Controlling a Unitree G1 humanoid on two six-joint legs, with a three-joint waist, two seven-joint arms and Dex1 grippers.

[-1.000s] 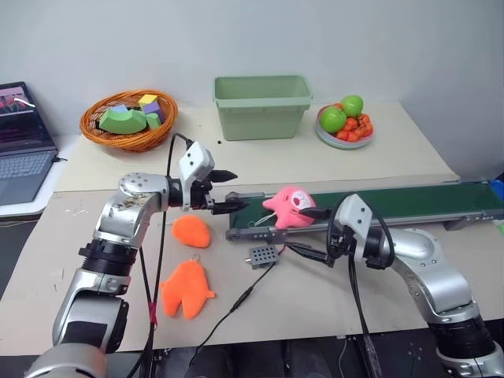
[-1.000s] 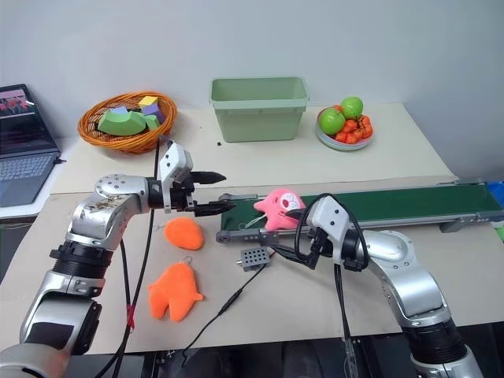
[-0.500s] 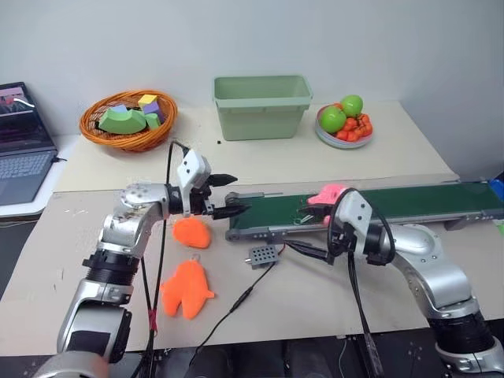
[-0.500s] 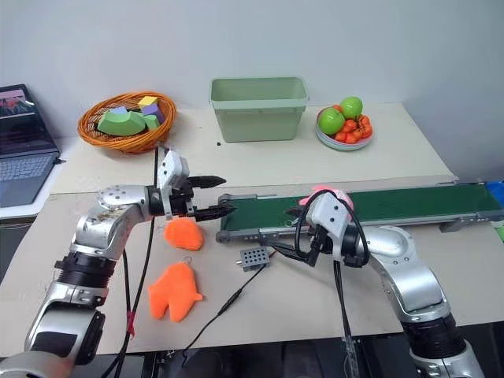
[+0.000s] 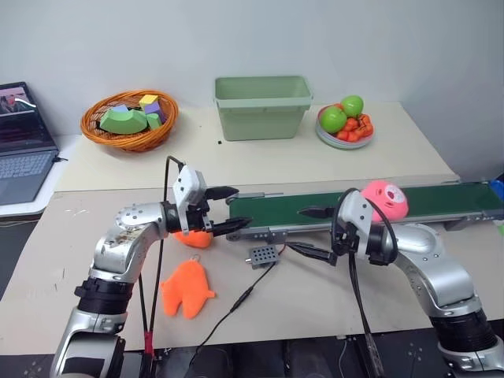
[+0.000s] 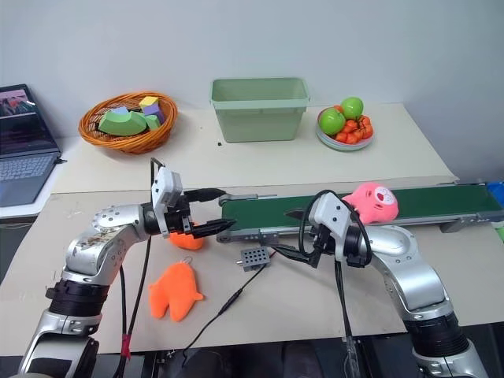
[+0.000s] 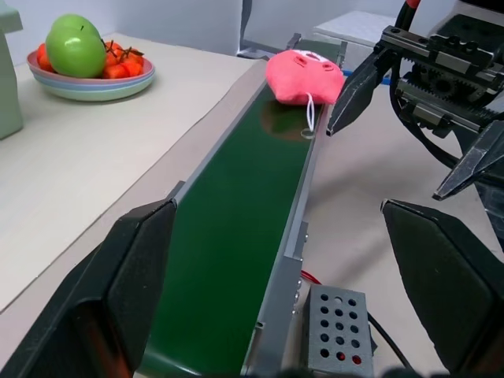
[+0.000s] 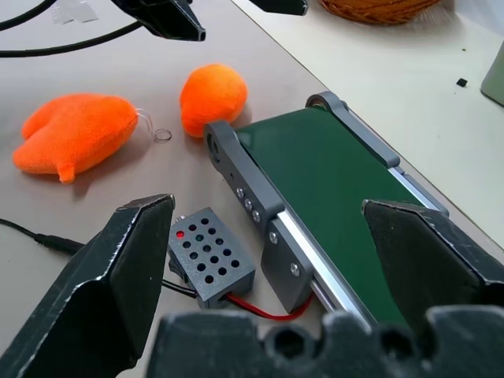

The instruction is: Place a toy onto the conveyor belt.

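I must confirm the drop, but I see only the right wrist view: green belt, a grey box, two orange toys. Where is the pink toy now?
Observer: The pink pig toy lies on the conveyor belt, beside the right arm.
Operator: Does any end effector hold it?
Observer: No. The left end effector is open at the belt's other end; the right end effector is open too, and the toy lies apart from both.
Operator: What is behind the belt?
Observer: A green bin, a wicker basket and a fruit bowl.
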